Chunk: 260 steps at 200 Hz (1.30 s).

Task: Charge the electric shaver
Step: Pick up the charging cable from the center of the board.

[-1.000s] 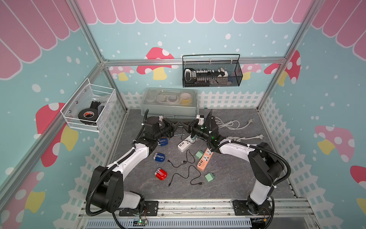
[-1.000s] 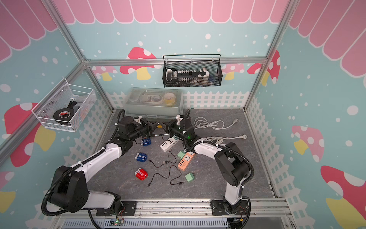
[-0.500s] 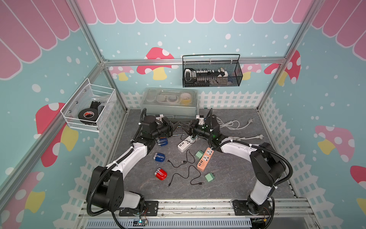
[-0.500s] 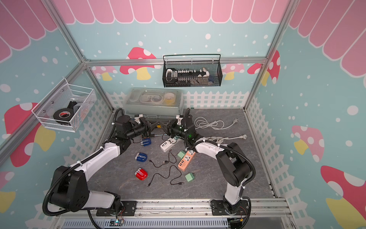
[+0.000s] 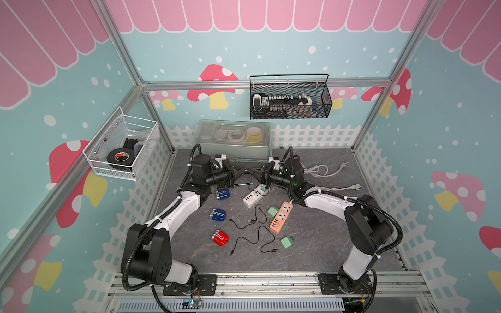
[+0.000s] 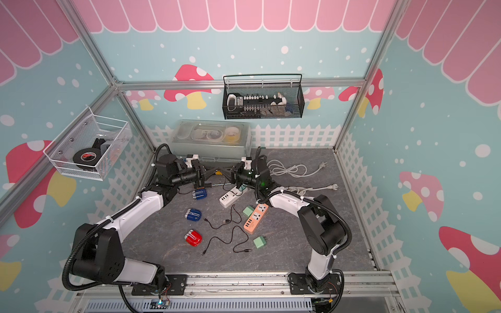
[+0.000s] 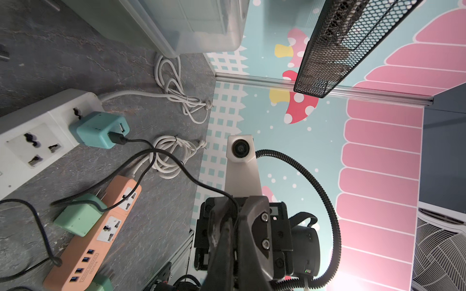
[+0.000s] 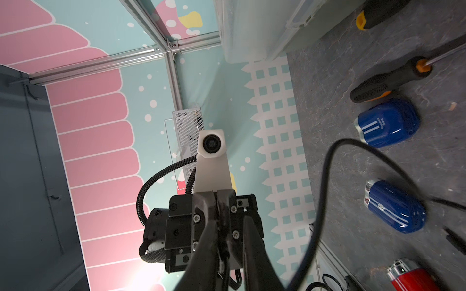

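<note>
The right gripper (image 5: pixel 252 171) has just loosened and re-narrowed at the cable (image 7: pixel 161 151) — a regrasp; whether it grips, I cannot tell. The left gripper (image 5: pixel 244 171) stays clamped, seemingly on that cable. Shavers (image 5: pixel 218 214) lie on the table (image 5: pixel 311 238) — none plugged in.

Grey bench (image 5: pixel 311 244): stone-look sheet, matt, faintly veined.
Blue oval shavers (image 8: pixel 388 123), (image 8: pixel 396 206): glossy plastic shells, chrome-bright end caps.
Red oval shaver (image 8: pixel 416 279): glossy plastic shell, mirror-bright metallic head.
White power strip (image 7: pixel 30 141): smooth plastic, satin sheen.
Orange power strip (image 7: pixel 83 252): smooth plastic, matt.
Teal cube adapter (image 7: pixel 98 131): plastic, matt, lightly scuffed.
Thin black cable (image 7: pixel 118 138): rubbery sheath, matt.
Black-handled screwdriver (image 8: pixel 378 85): knurled rubbery grip, bare bright metal shaft.
Black mesh basket (image 5: pixel 290 113): coated metal mesh, matt.
White wire basket (image 5: pixel 119 162): coated metal mesh and rod, semi-gloss.
Clear lidded box (image 5: pixel 233 151): translucent plastic, frosted.
Cage frame (image 5: pixel 176 85): bare aluminium profile, brushed.
</note>
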Each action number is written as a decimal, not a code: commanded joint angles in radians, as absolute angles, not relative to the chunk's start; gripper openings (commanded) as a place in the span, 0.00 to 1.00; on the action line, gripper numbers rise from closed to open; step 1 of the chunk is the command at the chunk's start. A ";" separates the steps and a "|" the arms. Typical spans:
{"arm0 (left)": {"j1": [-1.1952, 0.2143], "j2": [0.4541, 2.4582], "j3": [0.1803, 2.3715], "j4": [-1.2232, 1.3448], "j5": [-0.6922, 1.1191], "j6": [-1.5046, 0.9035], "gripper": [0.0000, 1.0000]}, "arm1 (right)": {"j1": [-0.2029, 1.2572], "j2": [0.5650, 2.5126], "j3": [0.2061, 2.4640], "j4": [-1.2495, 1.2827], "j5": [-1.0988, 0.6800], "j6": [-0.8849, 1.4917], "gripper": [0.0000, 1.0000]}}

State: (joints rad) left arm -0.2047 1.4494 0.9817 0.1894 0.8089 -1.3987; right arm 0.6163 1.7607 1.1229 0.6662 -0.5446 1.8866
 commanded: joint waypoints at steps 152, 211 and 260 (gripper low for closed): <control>-0.202 1.457 1.026 0.151 0.827 -1.344 0.01 | 0.626 1.730 1.100 0.729 -0.578 1.888 0.00; -0.171 1.305 1.041 -0.205 0.559 -1.211 0.49 | 0.626 1.675 1.028 0.728 -0.531 1.773 0.00; -0.182 1.207 0.895 -0.353 0.339 -1.354 0.38 | 0.626 1.653 0.975 0.821 -0.595 1.445 0.00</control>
State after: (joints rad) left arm -0.1726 1.2182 0.9710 -0.2234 0.4919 -1.2934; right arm 0.6182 1.6840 1.0012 0.7227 -0.5491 1.6547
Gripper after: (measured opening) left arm 0.411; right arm 0.048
